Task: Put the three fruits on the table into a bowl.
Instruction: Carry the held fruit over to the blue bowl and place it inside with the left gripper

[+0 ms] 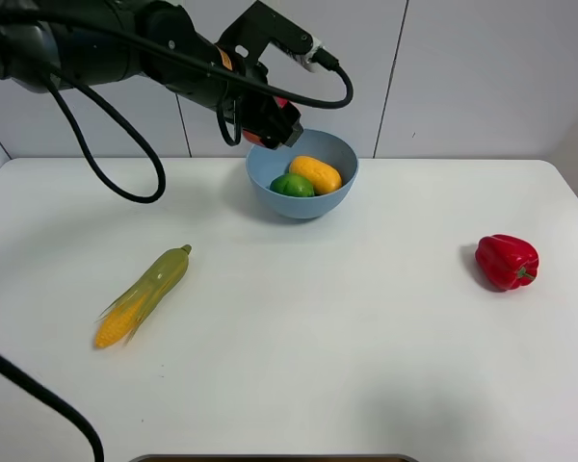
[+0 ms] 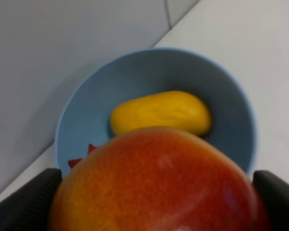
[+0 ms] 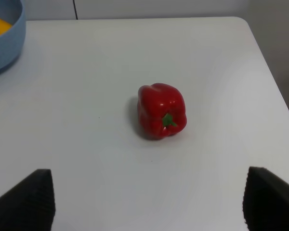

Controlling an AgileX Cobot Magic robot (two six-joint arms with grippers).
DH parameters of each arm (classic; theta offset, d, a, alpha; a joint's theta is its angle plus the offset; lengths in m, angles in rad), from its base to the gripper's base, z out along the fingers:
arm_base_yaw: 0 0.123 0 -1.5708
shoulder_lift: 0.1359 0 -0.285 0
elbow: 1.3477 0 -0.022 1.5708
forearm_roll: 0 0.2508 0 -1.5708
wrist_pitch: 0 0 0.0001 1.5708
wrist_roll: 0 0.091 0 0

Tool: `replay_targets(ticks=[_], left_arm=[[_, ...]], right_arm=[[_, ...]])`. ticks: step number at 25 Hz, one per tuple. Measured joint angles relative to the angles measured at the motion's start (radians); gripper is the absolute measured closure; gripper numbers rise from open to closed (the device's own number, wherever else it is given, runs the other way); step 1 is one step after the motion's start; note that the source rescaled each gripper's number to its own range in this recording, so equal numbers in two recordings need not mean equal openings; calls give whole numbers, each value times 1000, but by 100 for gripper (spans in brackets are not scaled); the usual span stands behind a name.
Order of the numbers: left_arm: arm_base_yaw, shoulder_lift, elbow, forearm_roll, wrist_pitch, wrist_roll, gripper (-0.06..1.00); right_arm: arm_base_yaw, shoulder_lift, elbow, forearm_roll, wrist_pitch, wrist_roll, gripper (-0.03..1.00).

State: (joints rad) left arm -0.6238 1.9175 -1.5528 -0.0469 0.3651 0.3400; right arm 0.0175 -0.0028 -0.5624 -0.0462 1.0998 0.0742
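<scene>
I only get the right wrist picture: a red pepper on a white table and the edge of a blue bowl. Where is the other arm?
Observer: The left gripper hangs above the back rim of the bowl, shut on a red apple.
Operator: Anything in the bowl besides that bit of yellow?
Observer: Yes, a green lime lies beside the yellow mango.
Operator: Is the pepper the only thing out on the table?
Observer: No, a corn cob in its green husk lies on the table's left side, far from the pepper.
</scene>
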Motion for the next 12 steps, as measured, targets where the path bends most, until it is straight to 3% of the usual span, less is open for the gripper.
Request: replay_targets(ticks=[12], left_arm=[[8, 249, -207, 8, -22, 4, 94]], right_arm=[[0, 0, 0, 0, 0, 0, 39]])
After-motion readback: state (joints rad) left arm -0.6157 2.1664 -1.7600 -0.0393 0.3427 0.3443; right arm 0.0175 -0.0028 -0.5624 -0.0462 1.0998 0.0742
